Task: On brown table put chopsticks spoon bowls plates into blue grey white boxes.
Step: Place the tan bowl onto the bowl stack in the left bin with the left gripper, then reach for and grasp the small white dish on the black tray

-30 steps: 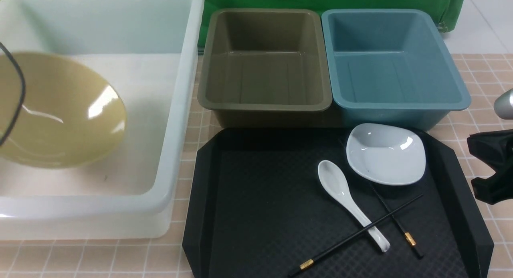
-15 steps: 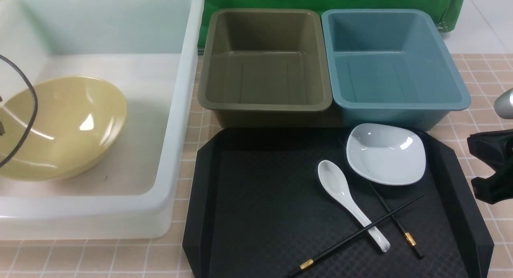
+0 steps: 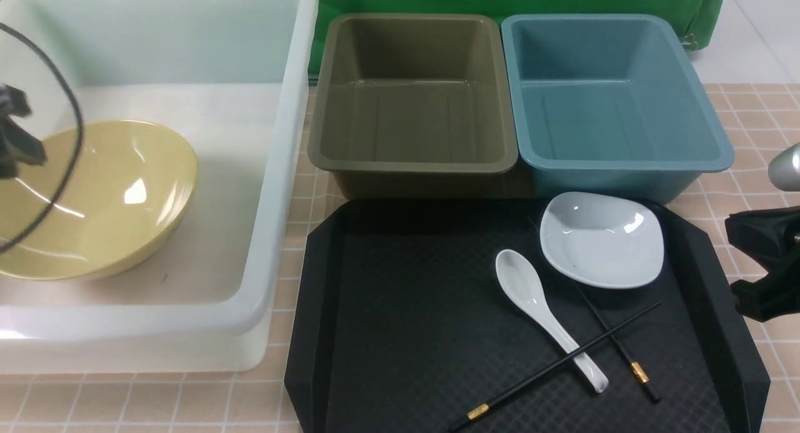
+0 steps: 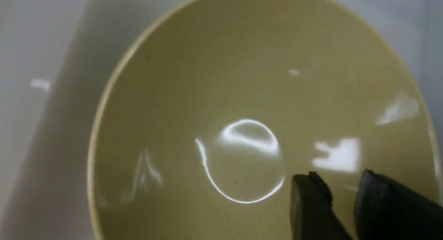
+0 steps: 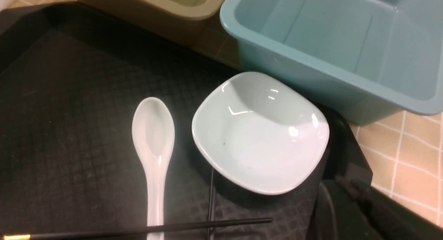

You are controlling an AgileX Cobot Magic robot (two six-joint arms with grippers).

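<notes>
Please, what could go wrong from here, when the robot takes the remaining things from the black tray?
1. One chopstick lies across the spoon handle; lifting the spoon first would probably flip or drag it.
2. The other chopstick seems to run under the white dish, so the dish may rock or slip when gripped.
3. The dish sits close to the tray rim, which leaves little room for a pincer finger there.

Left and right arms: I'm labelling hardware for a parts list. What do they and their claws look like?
Left claw: two matt black, blunt-tipped fingers; a thin black cable loops beside it. Right claw: black, angular, near a rounded silver-grey housing. No markings visible.
</notes>
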